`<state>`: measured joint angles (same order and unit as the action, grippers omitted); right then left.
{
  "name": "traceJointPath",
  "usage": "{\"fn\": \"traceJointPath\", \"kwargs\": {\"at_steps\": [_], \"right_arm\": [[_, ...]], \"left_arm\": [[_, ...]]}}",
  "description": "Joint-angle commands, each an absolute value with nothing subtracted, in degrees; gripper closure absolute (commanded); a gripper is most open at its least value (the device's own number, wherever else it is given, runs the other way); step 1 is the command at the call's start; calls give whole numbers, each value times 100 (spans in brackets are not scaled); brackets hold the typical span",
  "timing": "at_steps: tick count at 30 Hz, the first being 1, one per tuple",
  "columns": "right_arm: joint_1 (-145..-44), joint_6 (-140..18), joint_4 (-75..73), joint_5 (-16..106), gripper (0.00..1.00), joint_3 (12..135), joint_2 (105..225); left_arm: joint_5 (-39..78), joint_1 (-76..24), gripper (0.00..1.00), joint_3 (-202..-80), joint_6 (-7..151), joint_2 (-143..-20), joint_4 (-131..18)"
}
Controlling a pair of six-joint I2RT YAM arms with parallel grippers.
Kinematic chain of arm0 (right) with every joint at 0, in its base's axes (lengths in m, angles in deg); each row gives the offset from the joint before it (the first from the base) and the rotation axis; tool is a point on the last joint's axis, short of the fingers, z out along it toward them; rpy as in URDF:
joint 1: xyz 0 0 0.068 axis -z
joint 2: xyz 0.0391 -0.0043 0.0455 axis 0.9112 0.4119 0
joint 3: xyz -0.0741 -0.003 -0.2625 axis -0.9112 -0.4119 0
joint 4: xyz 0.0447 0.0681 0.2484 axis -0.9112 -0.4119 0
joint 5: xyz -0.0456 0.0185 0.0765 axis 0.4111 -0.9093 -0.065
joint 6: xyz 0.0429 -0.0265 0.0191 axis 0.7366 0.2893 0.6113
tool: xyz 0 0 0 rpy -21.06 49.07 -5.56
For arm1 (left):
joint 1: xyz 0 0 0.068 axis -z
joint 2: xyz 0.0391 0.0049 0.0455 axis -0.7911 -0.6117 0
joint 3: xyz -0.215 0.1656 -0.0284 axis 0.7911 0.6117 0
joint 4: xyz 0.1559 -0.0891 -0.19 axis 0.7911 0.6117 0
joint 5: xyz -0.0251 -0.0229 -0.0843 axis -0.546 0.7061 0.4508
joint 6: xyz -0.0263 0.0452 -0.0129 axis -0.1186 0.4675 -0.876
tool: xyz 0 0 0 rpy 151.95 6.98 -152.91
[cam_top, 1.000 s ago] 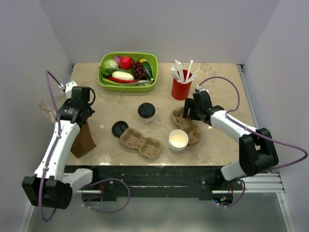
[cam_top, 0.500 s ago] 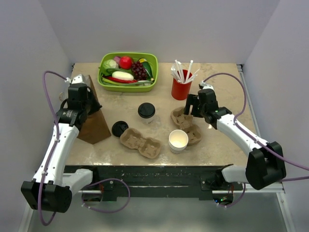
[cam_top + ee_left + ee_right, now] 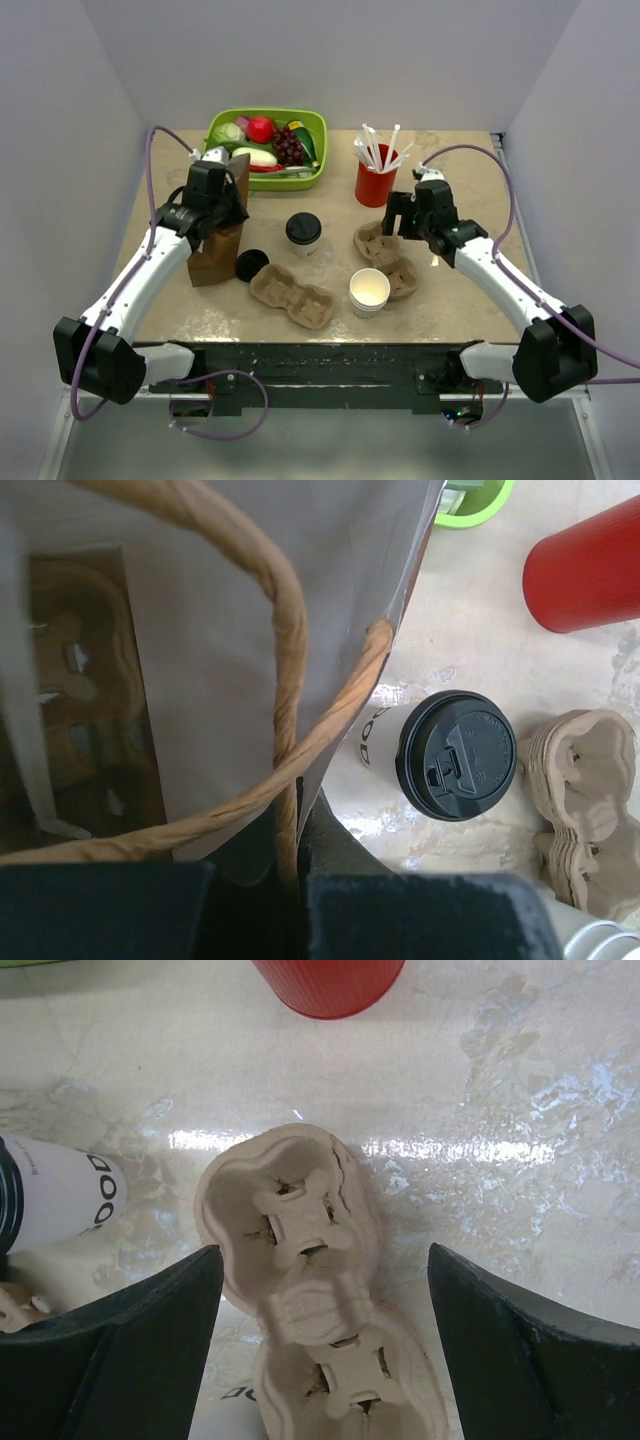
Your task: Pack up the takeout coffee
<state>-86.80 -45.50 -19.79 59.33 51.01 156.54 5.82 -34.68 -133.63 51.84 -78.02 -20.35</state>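
The takeout coffee (image 3: 304, 232), a white cup with a black lid (image 3: 455, 755), stands upright mid-table, and its side shows at the left edge of the right wrist view (image 3: 50, 1205). My left gripper (image 3: 232, 183) is shut on the top edge and twine handle (image 3: 290, 680) of a brown paper bag (image 3: 215, 250), which stands just left of the coffee. A pulp shape like a carrier (image 3: 70, 680) shows inside the bag. My right gripper (image 3: 396, 226) hangs open over a pulp cup carrier (image 3: 300, 1250), one finger on each side, without touching it.
A second carrier (image 3: 290, 295) and a loose black lid (image 3: 248, 265) lie in front of the bag. A stack of lidless white cups (image 3: 369, 292) stands near the front edge. At the back are a red cup of stirrers (image 3: 376, 182) and a green tray of produce (image 3: 266, 147).
My left arm has carried the bag from the table's left edge rightward and back, to beside the coffee. My right gripper has risen a little over the carrier.
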Motion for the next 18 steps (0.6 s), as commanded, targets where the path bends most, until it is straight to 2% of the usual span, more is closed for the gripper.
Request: {"fn": "traceJointPath", "kwargs": {"at_steps": [1,5,6,9,12,15,18], "right_arm": [[-8659,-4925,-2037,5609,14,5496,15462],[-8668,-5172,-2116,5354,13,5646,15462],[-8659,-5225,-2133,5293,12,5681,15454],[-8668,-5400,-2046,4907,12,5769,15401],[-8764,-5576,-1879,4414,12,5795,15322],[-9115,-5848,-1887,4474,12,5918,15304],[-9660,-6156,-1940,4642,12,6103,15313]], "left_arm": [[625,-3445,88,-13544,5002,-7719,-2137],[300,-3453,72,-13780,5063,-7727,-1725],[116,-3453,62,-13877,5072,-7736,-1619],[-192,-3453,50,-14299,5107,-7675,-1276],[-490,-3453,28,-14747,5195,-7552,-995],[-781,-3453,16,-15239,5265,-7473,-731],[-1158,-3453,9,-15722,5362,-7429,-494]]}}
